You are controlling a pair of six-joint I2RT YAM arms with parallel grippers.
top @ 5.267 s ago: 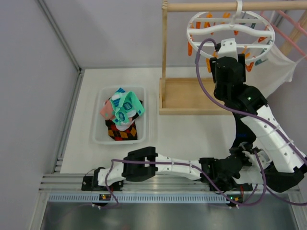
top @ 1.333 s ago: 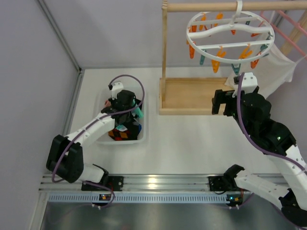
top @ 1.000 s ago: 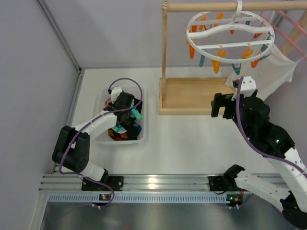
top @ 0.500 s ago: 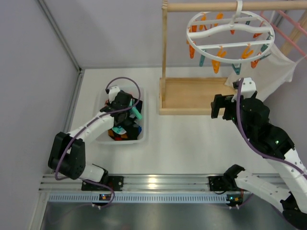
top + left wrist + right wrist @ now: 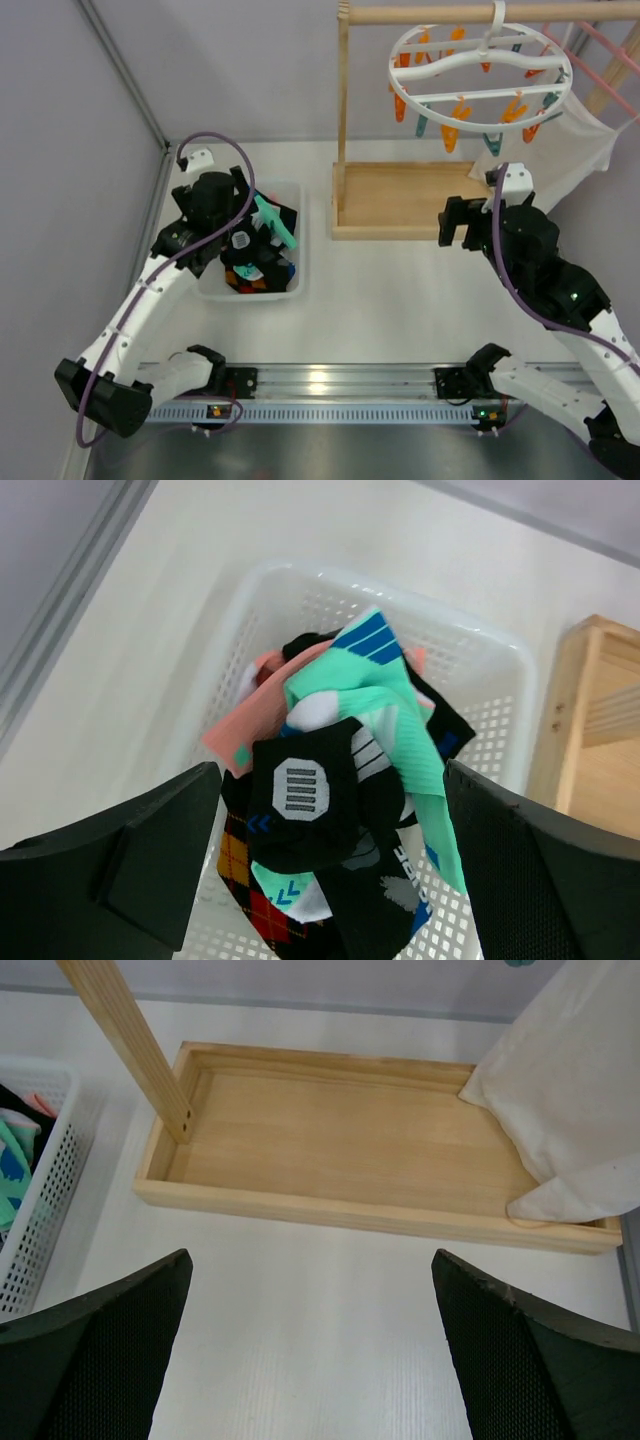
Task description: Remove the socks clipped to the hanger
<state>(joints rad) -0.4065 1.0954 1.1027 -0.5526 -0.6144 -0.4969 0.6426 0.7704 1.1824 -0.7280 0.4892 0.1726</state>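
Observation:
The socks (image 5: 340, 770) lie heaped in a white basket (image 5: 505, 715): mint-teal, pink and black ones over a black sock with red-orange diamonds. From above, the sock pile (image 5: 262, 250) covers the basket's middle. My left gripper (image 5: 330, 880) hovers open above the pile, holding nothing; in the top view it (image 5: 238, 230) is over the basket's left half. The white ring hanger (image 5: 478, 62) hangs from the rail with only orange and teal pegs showing. My right gripper (image 5: 455, 222) stands open and holds nothing in front of the wooden base, below the hanger; in its wrist view it (image 5: 310, 1360) is above bare table.
The wooden stand's tray base (image 5: 340, 1150) and upright post (image 5: 343, 110) sit right of the basket. A large white cloth (image 5: 580, 1090) drapes into the tray's right end. A pink hanger (image 5: 610, 50) hangs at the far right. Grey walls close the left and back.
My left gripper has opened, dropped a sock onto the basket pile and pulled up and left. The right arm has barely moved.

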